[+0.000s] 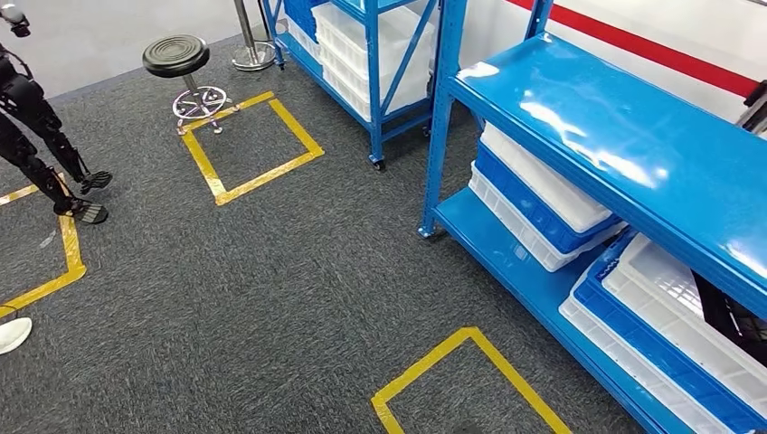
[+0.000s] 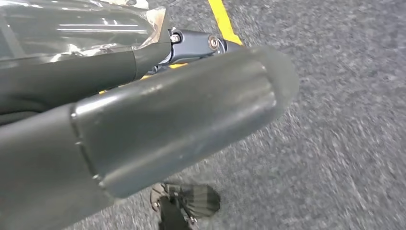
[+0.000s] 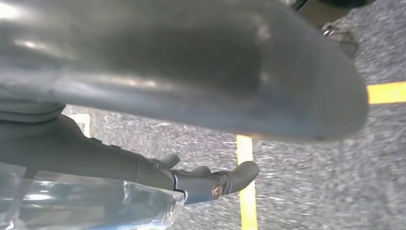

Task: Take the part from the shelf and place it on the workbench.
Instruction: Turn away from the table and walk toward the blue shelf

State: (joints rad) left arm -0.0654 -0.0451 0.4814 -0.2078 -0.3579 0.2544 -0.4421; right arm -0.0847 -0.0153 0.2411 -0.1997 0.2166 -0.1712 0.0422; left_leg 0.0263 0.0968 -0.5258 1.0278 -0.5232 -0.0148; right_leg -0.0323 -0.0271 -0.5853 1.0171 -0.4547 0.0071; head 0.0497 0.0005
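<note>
A blue shelf rack [image 1: 579, 117] stands to my right in the head view, its glossy top board bare. Under it the lower board carries stacked white and blue bins [image 1: 534, 194], with more bins [image 1: 669, 334] nearer me. A dark object [image 1: 734, 318] sits on the nearer bins at the picture's right edge; I cannot tell what it is. My left hand [image 2: 191, 110] hangs over the grey carpet with its fingers stretched out and nothing between them. My right hand [image 3: 206, 179] also hangs over the carpet, thumb apart from straight fingers, holding nothing.
A second blue rack [image 1: 371, 54] with white bins stands farther back. A black stool [image 1: 181, 63] sits by a yellow tape square [image 1: 253, 145]. Another tape square [image 1: 470, 380] lies just ahead of me. A dark legged robot [image 1: 36, 136] stands at the left.
</note>
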